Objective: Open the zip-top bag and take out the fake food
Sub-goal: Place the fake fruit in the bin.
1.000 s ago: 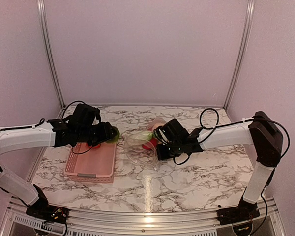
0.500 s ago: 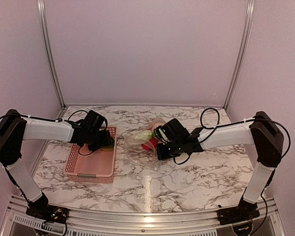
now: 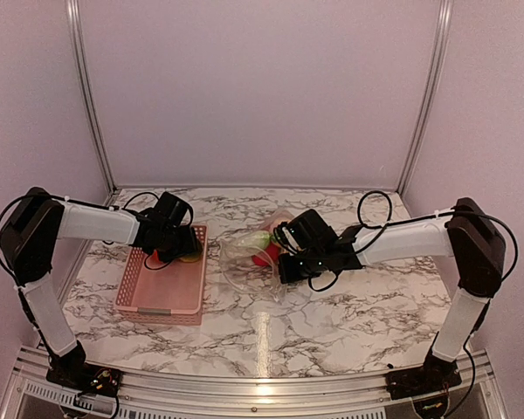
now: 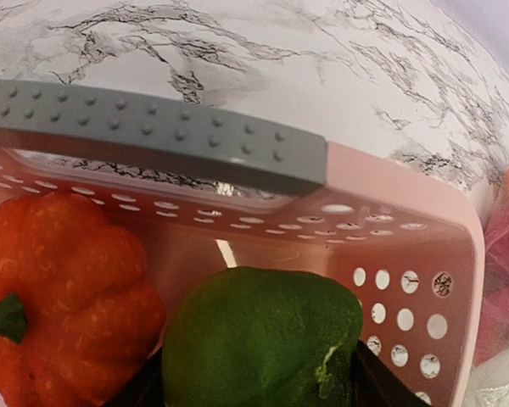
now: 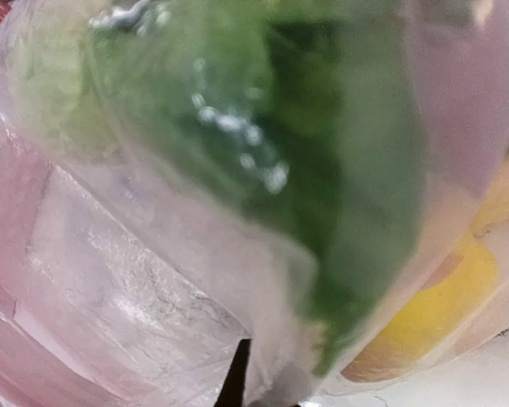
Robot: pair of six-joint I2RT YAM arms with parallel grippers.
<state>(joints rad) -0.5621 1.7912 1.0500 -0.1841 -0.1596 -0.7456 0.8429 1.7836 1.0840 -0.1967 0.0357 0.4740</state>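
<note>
Marbled counter (image 3: 358,323) carries everything. Pink basket (image 3: 162,292), perforated with a grey grip on its rim, lies at about 8 o'clock from the counter's middle. Zip-top bag (image 3: 243,266), clear and crumpled, lies near the middle, just beside the basket at its 3 o'clock. Right hand (image 3: 282,247) sits at the bag's 3 o'clock edge, pinched fully closed with the film gathered at its fingertips. Left hand (image 3: 182,249), partly spread, grips a green fake vegetable (image 4: 259,339) low inside the basket's far end. Fake food (image 3: 264,253) inside the bag shows red, green and yellow through the plastic. An orange ridged piece (image 4: 64,271) rests in the basket at 9 o'clock of the green one, touching it.
</note>
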